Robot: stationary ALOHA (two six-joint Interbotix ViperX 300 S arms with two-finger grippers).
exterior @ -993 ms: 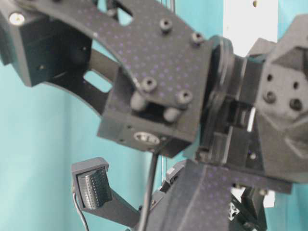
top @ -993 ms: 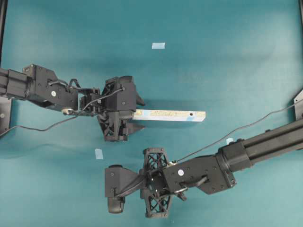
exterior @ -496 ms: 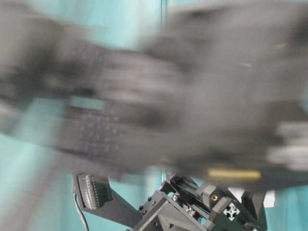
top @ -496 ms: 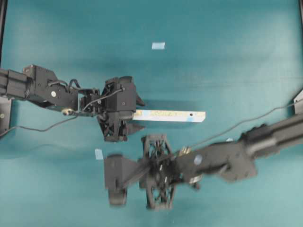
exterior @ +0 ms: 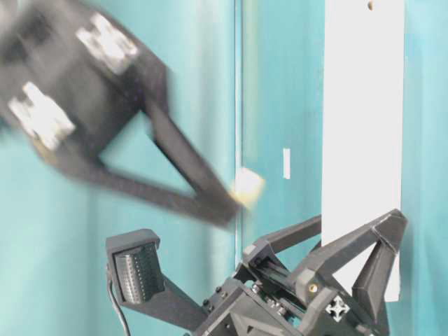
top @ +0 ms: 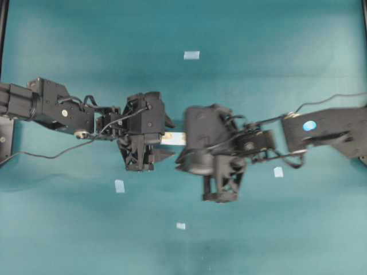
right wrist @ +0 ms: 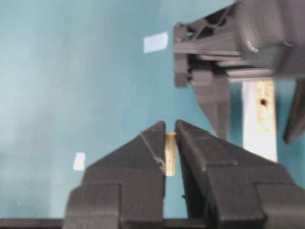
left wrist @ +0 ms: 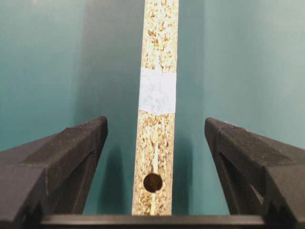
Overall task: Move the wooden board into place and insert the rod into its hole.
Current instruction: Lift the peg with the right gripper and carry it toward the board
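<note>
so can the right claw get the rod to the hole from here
Probably yes. The right claw is shut on the rod, and in the left wrist view the hole in the wooden board lies uncovered between the left claw's open jaws, which stand clear of it.

right arm (top: 229, 150) swung over board (top: 175, 138) (blurred)

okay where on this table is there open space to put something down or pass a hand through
The far side of the table, around the lone tape square, is bare, as is the near edge below the two lower tape squares. The middle is crowded: the left gripper, the right gripper and the wooden board meet there.
</note>
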